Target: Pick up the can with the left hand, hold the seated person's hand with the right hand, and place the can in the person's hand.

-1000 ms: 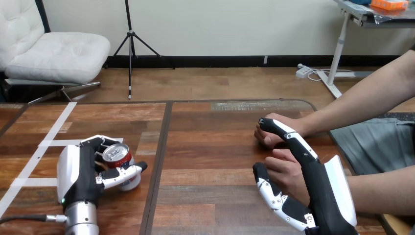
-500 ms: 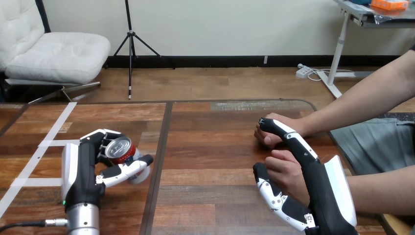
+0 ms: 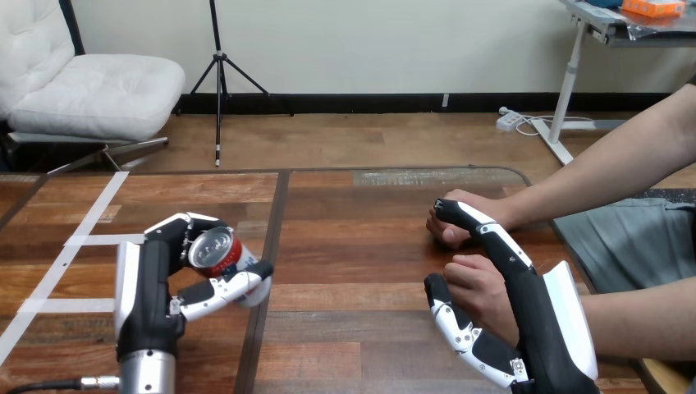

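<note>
Left hand [image 3: 152, 283] is clamped round the can [image 3: 217, 249], tilted over the bench's [image 3: 353, 246] left side; my right hand [image 3: 533, 320] lies spread, fingers straight, beside the person's nearer hand [image 3: 480, 287]. I should carry the can across slowly, grip firm, toward that hand

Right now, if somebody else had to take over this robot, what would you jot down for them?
Left hand: shut on the can, which is tilted, at the left side of the table.
Right hand: open. The person's nearer hand lies between its straight fingers and its thumb, which are not curled round it.
Done: can gripped.
Left: hold the person's hand, bring the can across, set it in that hand.
</note>
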### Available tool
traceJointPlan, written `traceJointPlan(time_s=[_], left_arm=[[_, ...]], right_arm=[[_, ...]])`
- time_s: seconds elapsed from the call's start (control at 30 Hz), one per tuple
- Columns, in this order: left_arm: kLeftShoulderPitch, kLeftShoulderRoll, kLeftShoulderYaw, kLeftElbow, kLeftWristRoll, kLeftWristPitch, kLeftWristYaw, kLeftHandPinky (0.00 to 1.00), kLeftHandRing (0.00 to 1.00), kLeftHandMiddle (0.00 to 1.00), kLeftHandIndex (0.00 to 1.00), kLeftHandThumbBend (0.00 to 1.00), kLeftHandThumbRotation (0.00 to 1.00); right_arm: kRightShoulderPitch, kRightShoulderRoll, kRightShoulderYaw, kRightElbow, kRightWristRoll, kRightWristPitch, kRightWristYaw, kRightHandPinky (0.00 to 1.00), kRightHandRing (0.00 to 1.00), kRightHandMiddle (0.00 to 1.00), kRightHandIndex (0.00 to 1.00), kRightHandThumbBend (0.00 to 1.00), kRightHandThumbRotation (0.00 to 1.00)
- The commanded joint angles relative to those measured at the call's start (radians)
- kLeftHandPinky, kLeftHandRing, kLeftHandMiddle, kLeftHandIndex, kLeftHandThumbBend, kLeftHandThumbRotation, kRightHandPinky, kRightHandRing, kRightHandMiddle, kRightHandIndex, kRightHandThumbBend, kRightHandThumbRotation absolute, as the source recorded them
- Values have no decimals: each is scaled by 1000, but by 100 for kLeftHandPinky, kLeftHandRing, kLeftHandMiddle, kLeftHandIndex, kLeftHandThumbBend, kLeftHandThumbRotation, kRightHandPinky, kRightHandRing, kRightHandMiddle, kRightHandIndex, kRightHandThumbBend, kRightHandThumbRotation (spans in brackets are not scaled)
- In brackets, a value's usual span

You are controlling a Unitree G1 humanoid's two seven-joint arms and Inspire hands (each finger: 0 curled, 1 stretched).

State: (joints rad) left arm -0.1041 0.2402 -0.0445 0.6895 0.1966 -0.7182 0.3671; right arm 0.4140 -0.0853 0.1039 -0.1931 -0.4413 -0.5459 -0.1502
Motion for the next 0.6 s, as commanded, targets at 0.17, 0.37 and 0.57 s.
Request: traceJointPlan(time_s=[0.17, 0.37, 0.57], left_arm=[[3, -50, 23, -277, -104, -34, -85, 36, 41, 44, 45, 75, 3], [28, -67, 24, -331, -125, -16, -119, 35, 40, 44, 45, 75, 2], [51, -83, 26, -377, -139, -7, -151, 34, 40, 44, 45, 75, 3]], right_arm=[[-57, 3, -11, -45, 9, -2, -13, 90, 87, 84, 83, 29, 11], [-56, 5, -12, -47, 2, 3, -18, 90, 87, 84, 83, 29, 10], [-55, 3, -14, -49, 0, 6, -18, 90, 87, 83, 83, 29, 10]])
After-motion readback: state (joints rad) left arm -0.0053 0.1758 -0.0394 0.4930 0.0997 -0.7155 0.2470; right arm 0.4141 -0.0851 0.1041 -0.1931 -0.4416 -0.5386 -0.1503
